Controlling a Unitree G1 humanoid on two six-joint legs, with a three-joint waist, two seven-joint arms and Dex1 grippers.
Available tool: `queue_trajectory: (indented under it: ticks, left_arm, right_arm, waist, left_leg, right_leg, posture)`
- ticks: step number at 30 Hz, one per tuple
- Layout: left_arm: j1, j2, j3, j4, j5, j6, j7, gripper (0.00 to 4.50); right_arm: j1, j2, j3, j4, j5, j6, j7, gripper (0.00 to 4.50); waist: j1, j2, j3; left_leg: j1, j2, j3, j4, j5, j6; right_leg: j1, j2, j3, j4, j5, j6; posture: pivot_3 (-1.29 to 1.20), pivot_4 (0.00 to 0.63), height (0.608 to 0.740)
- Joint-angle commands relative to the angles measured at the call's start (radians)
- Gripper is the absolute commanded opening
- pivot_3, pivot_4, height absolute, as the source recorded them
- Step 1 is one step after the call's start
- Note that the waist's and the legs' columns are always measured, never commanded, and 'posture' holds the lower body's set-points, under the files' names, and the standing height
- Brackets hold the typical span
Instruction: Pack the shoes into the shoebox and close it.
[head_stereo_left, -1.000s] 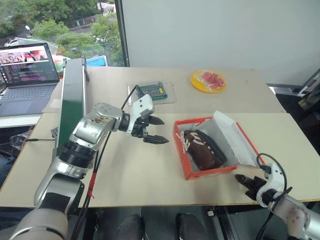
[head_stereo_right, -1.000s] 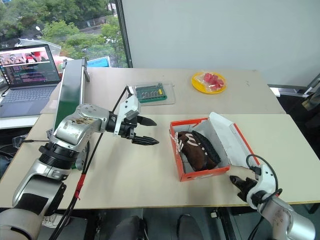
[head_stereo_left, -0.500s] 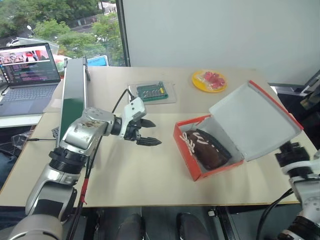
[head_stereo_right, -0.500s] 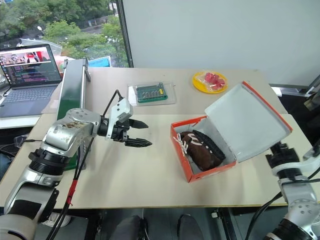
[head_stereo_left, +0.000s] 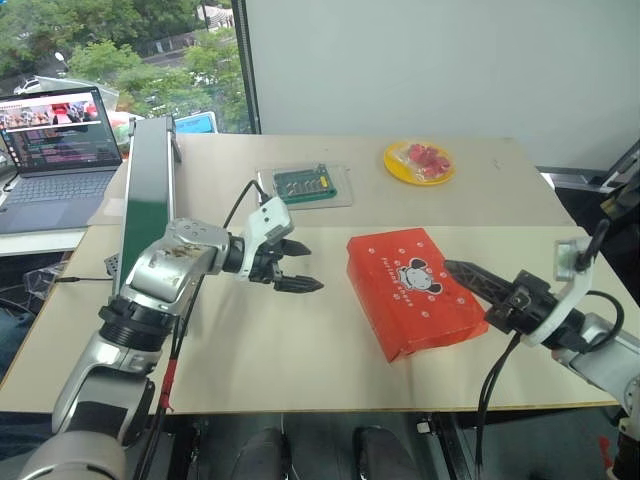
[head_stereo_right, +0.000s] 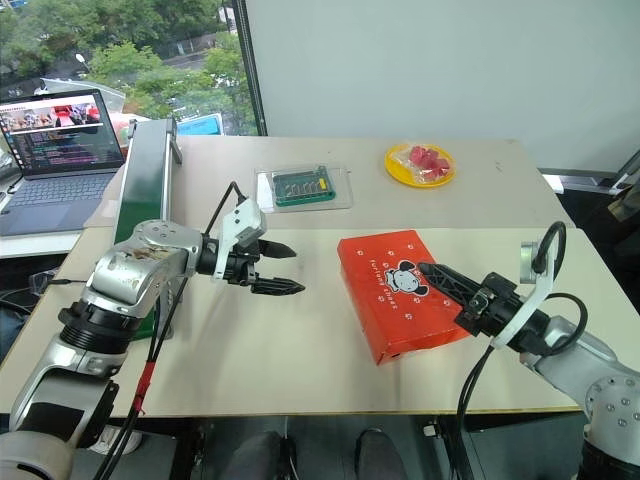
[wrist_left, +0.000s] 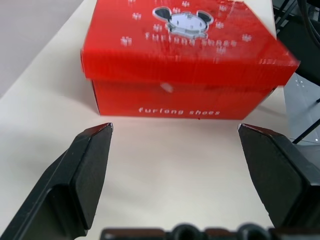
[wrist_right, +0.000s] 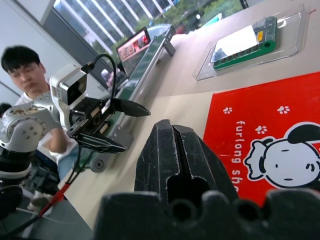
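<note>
We see the flat red-orange cardboard shoebox (head_stereo_left: 415, 291) lying shut on the pale bench (head_stereo_left: 280, 340), its lid with white dots and a cartoon face upward. Our right end effector (head_stereo_right: 437, 275) reaches over the lid's right edge, fingers pressed together, gripping nothing. Our left end effector (head_stereo_left: 300, 265) hovers well left of the box, fingers spread wide, empty.

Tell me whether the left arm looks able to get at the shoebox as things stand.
Probably yes. The left gripper hovers with its jaws open, pointing at the shoebox, and only bare table lies between them. The right gripper sits at the box's far side, out of the way.
</note>
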Motion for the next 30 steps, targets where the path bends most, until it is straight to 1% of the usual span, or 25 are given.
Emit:
queue_trajectory:
  ticks: [1,3,5,8,9,11,15,19,22,23,25,26,27,28,30]
  left_arm:
    - [0.006,0.007,0.031,-0.062,-0.017,0.011,0.018,4.28]
    - [0.014,0.006,0.035,-0.072,-0.02,0.017,0.029,4.28]
    - [0.028,0.006,0.047,-0.087,-0.024,0.028,0.048,4.28]
    - [0.053,0.01,0.062,-0.111,-0.025,0.04,0.072,4.28]
    - [0.064,0.014,0.065,-0.123,-0.027,0.044,0.08,4.28]
    - [0.088,0.02,0.076,-0.154,-0.037,0.059,0.095,4.28]
    - [0.131,0.03,0.104,-0.203,-0.047,0.086,0.14,4.28]
    - [0.17,0.041,0.135,-0.242,-0.059,0.108,0.181,4.28]
    - [0.205,0.038,0.149,-0.269,-0.062,0.112,0.207,4.28]
    - [0.212,0.032,0.151,-0.273,-0.061,0.11,0.217,4.28]
    - [0.22,0.008,0.156,-0.269,-0.06,0.098,0.246,4.28]
    - [0.221,-0.003,0.158,-0.265,-0.062,0.09,0.254,4.28]
    - [0.222,-0.01,0.156,-0.262,-0.06,0.08,0.26,4.28]
    - [0.223,-0.017,0.15,-0.258,-0.054,0.059,0.261,4.28]
    - [0.223,-0.041,0.146,-0.246,-0.046,0.02,0.273,4.28]
  right_arm:
    - [-0.093,-0.033,0.156,0.071,-0.098,0.009,0.056,0.06]
    - [-0.133,-0.04,0.236,0.123,-0.162,0.007,0.086,0.06]
    - [-0.186,-0.037,0.345,0.209,-0.269,-0.017,0.128,0.06]
    - [-0.243,-0.021,0.449,0.311,-0.39,-0.068,0.192,0.06]
    - [-0.255,-0.01,0.467,0.344,-0.43,-0.109,0.218,0.06]
    - [-0.267,0.013,0.469,0.403,-0.457,-0.142,0.26,0.06]
    - [-0.213,-0.026,0.547,0.407,-0.582,-0.193,0.337,0.06]
    - [-0.13,-0.058,0.531,0.316,-0.676,-0.275,0.315,0.06]
    - [-0.103,-0.121,0.561,0.255,-0.803,-0.338,0.291,0.06]
    - [-0.11,-0.136,0.563,0.25,-0.828,-0.345,0.286,0.3]
    - [-0.157,-0.154,0.533,0.241,-0.798,-0.296,0.303,0.79]
    - [-0.173,-0.162,0.521,0.235,-0.791,-0.296,0.316,1.17]
    - [-0.192,-0.168,0.505,0.228,-0.781,-0.288,0.325,1.34]
    - [-0.214,-0.169,0.486,0.225,-0.773,-0.281,0.323,1.82]
    - [-0.251,-0.18,0.435,0.218,-0.735,-0.243,0.325,2.5]
  waist:
    - [-0.004,0.0,0.0]
    - [-0.004,0.0,0.0]
    - [-0.003,0.0,0.0]
    - [-0.003,0.0,0.0]
    - [-0.002,0.0,0.0]
    - [-0.002,-0.001,-0.001]
    - [-0.002,-0.003,-0.002]
    - [0.006,-0.005,-0.003]
    - [0.014,-0.004,-0.003]
    - [0.016,-0.005,-0.003]
    - [0.017,-0.006,-0.003]
    - [0.017,-0.006,-0.003]
    - [0.019,-0.006,-0.003]
    - [0.019,-0.006,-0.003]
    - [0.02,-0.006,-0.003]
  left_leg:
    - [0.0,0.0,0.0,0.0,0.0,0.0]
    - [0.001,0.0,0.0,0.0,0.0,0.0]
    - [0.0,0.0,0.0,0.0,0.0,0.0]
    - [-0.001,0.0,0.0,0.001,0.0,0.0]
    - [-0.002,0.0,0.0,0.001,0.0,0.0]
    - [-0.002,0.0,0.0,0.002,0.0,0.0]
    - [-0.001,0.002,0.0,0.006,-0.001,0.001]
    - [0.001,0.002,-0.001,0.006,-0.001,0.001]
    - [0.0,0.002,-0.001,0.007,-0.001,0.001]
    - [0.0,0.002,-0.001,0.008,-0.001,0.001]
    - [0.0,0.002,0.0,0.009,-0.001,0.002]
    - [0.001,0.002,0.0,0.009,-0.001,0.002]
    - [0.001,0.001,0.0,0.009,-0.001,0.002]
    - [0.001,0.001,0.0,0.009,-0.001,0.002]
    - [0.0,0.002,0.0,0.009,-0.001,0.001]
  right_leg:
    - [0.0,0.0,0.0,0.0,0.0,0.0]
    - [0.0,0.001,0.0,0.0,0.0,0.0]
    - [-0.001,0.001,0.0,0.0,0.0,0.0]
    - [-0.001,0.001,0.0,0.001,0.0,0.0]
    - [-0.001,0.001,0.0,0.001,0.0,0.0]
    - [0.0,0.001,-0.001,0.001,0.0,0.0]
    - [0.001,0.001,-0.001,0.001,0.0,0.0]
    - [0.002,0.001,-0.002,0.001,0.0,0.0]
    - [0.002,0.0,-0.001,0.001,0.0,0.0]
    - [0.002,-0.001,-0.001,0.001,-0.001,0.0]
    - [0.003,0.0,-0.001,0.001,-0.001,0.0]
    - [0.003,0.0,-0.001,0.001,0.0,0.0]
    - [0.003,0.0,-0.001,0.002,0.0,0.0]
    - [0.003,0.0,-0.001,0.002,0.0,0.0]
    - [0.001,0.0,-0.001,0.002,0.0,0.0]
  posture:
    - [0.0,0.15,0.74]
    - [0.0,0.15,0.74]
    - [0.0,0.15,0.74]
    - [0.0,0.15,0.74]
    - [0.0,0.15,0.74]
    - [0.0,0.15,0.74]
    - [0.0,0.15,0.74]
    - [0.0,0.15,0.74]
    - [0.0,0.15,0.74]
    - [0.0,0.15,0.74]
    - [0.0,0.15,0.74]
    - [0.0,0.15,0.74]
    - [0.0,0.15,0.74]
    - [0.0,0.15,0.74]
    - [0.0,0.15,0.74]
